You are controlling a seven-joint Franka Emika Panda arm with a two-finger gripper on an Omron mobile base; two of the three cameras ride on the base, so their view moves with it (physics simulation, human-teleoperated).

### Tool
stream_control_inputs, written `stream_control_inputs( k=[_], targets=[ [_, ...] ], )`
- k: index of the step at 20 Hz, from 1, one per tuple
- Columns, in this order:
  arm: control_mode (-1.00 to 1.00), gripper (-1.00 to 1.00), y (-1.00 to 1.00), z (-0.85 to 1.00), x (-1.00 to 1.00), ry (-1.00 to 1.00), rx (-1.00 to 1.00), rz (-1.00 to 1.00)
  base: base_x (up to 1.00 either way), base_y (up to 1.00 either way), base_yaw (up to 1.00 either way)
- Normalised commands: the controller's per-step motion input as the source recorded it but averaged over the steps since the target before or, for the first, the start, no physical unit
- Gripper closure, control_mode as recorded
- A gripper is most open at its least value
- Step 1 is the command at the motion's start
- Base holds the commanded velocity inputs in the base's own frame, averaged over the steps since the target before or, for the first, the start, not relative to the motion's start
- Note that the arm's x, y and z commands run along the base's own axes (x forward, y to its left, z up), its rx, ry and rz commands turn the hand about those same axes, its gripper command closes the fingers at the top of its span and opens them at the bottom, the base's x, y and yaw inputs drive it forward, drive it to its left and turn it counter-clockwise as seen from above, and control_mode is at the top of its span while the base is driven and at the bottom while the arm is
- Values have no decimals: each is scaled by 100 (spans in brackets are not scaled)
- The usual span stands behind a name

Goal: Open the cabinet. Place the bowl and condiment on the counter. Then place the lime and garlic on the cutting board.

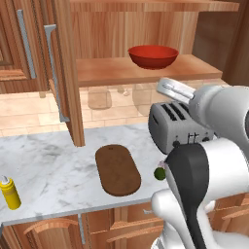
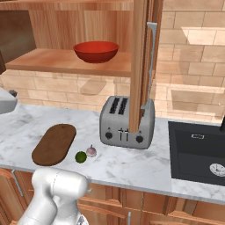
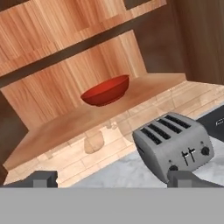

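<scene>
Cabinet (image 1: 68,73) doors open; bowl (image 1: 152,56) on lower shelf. Condiment (image 1: 9,192) stands on counter (image 1: 48,165). Gripper (image 3: 111,179) fingers spread wide, holding nothing, facing the bowl.

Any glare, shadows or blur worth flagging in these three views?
Left base view: sharp; soft highlight on the bowl, faint shadows on the tiles under the shelf. Right base view: bright light patches on the tile wall at right. Hand view: slightly soft, tilted; toaster evenly lit.

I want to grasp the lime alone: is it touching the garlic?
Cannot tell. In the right base view the lime and garlic sit side by side on the counter with no clear gap, but contact isn't plain.
</scene>
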Motion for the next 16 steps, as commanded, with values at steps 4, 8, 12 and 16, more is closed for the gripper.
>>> stream_control_inputs(
  k=[4,8,12,16],
  targets=[
    [-100,-100,0,8,25,-1,-1,-13,0,0,0],
    [-100,-100,-10,22,5,-4,0,-12,0,0,0],
    [-100,-100,-23,21,0,-6,0,-6,0,0,0],
    [-100,-100,-25,2,7,-9,2,0,0,0,0]
  ],
)
